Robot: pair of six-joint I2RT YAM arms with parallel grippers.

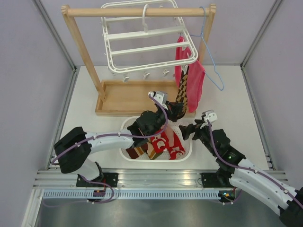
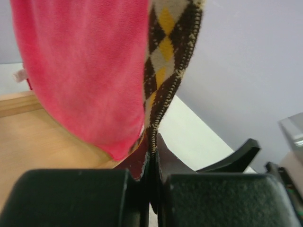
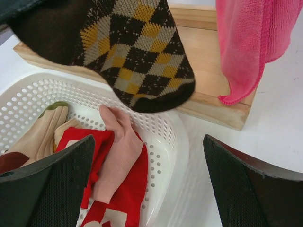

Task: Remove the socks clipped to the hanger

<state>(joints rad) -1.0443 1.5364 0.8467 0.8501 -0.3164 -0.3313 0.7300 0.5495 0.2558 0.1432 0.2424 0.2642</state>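
Pale lilac walls close around a white desk [image 1: 251, 123], where a wooden rack [image 1: 142, 12] carries the white hanger [image 1: 147, 48]. One diamond-patterned sock [image 1: 182, 96] hangs from the right side of the hanger, just beside a pink-red cloth [image 1: 195, 82]. Its long axis runs straight down from the frame to the left end effector [image 1: 174, 111]. This one is pressed together on the lower part of the sock, so the sock lies directly above it, and I judge that a pull downward and toward the basket [image 1: 189, 150] must free it. The right end effector [image 1: 188, 130] waits near, over the right edge of the basket, with its fingers spread and nothing between them. The left arm is clearly the nearer one. The left wrist view shows the pinch itself: the knitted edge is caught between the dark pads. The right wrist view shows instead the dark toe hanging above the far rim of the basket, with other socks [image 3: 113, 208] lying inside. Only the top view shows the hanger, but I cannot make out the clip there.
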